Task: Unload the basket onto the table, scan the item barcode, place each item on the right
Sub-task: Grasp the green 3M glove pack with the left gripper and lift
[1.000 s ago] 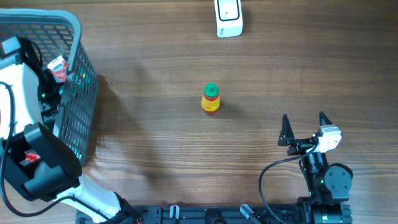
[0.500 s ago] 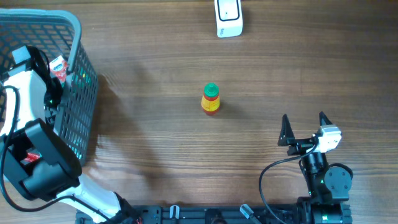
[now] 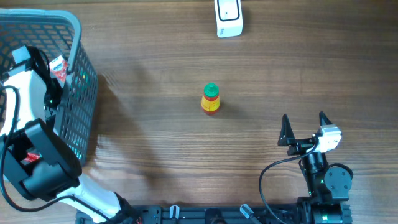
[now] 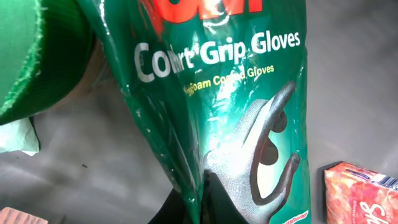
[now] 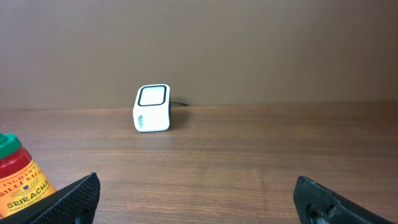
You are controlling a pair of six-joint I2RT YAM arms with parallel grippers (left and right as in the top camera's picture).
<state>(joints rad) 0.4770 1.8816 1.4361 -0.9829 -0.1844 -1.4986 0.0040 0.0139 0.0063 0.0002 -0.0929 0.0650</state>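
Inside the grey basket (image 3: pixel 79 93), my left gripper (image 4: pixel 202 206) is shut on the lower edge of a green glove package (image 4: pixel 236 93) printed "Grip Gloves"; the dark fingers pinch its plastic film. No barcode shows on the visible face. The overhead view shows only the left arm (image 3: pixel 28 74) reaching into the basket. The white barcode scanner (image 3: pixel 228 17) stands at the table's far edge, also in the right wrist view (image 5: pixel 153 108). My right gripper (image 3: pixel 305 127) rests open near the front right, nothing between its fingers (image 5: pixel 71 199).
A sriracha bottle (image 3: pixel 211 99) with a green cap stands mid-table, at the left edge of the right wrist view (image 5: pixel 22 180). An orange-red box (image 4: pixel 364 196) lies beside the glove package in the basket. A red-and-white item (image 3: pixel 57 67) leans against the basket wall.
My left arm shifted a little deeper in the basket, and its gripper closed on the glove package's edge. The right arm has not moved.
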